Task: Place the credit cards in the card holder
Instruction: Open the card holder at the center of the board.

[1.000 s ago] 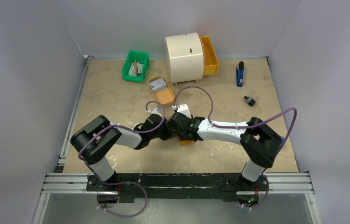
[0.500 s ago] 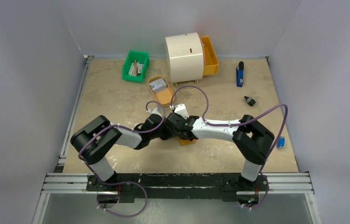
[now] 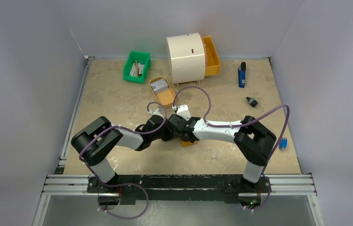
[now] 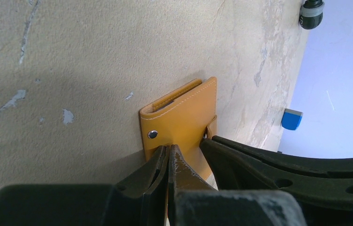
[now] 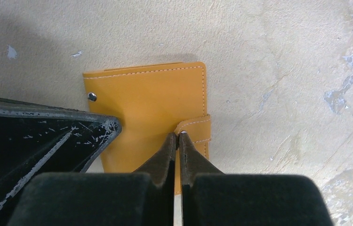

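Card holder [image 5: 151, 108] is folded shut and held tilted at the table [image 5: 283, 56], in the middle between the two arms. Its little strap [image 5: 197, 128] wraps over one edge, so it likely has to be opened before any card can go in. That seems to be why both arms meet here.

The left gripper [image 4: 169, 151] has its fingers squeezed together. Its tips pinch the orange holder, just beside the silver stud [image 4: 152, 134], probably to keep it steady.

The right gripper [image 5: 178, 136] has its fingers almost touching too, with the tips right at the strap. It cannot be told whether it pinches the strap or only pokes it.

Something pale and flat, maybe one of the credit cards [image 3: 160, 85], sits in the oval tray [image 3: 167, 100], well apart from the holder.
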### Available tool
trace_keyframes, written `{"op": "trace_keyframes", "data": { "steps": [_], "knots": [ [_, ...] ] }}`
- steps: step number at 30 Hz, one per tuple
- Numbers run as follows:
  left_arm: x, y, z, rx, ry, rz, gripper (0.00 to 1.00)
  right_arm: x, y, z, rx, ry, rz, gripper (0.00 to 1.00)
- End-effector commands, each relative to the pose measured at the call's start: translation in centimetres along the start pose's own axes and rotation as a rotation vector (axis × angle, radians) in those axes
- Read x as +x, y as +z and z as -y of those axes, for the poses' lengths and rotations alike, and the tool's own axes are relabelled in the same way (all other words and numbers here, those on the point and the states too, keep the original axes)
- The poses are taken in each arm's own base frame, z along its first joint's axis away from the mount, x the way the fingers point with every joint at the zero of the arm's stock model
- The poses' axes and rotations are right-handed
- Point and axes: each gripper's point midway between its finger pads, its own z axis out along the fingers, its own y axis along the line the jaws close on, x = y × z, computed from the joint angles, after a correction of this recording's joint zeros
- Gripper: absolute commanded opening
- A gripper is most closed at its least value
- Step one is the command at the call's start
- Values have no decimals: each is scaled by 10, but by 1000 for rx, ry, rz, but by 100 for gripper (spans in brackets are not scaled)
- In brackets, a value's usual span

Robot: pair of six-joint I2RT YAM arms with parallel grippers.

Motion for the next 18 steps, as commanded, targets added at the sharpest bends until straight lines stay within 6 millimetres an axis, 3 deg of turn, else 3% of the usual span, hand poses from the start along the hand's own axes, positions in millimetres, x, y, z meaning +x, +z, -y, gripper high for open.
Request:
{"op": "trace_keyframes", "data": {
  "steps": [1,13,18],
  "knots": [
    [6,-4,-78,-289,32,14,0,20,1,37,141,-14,-52,0],
    [5,-5,-95,-371,46,22,0,14,-13,47,51,206,-55,0],
    [4,-4,-85,-331,54,19,0,12,-19,46,-21,280,-61,0]
  ]
}}
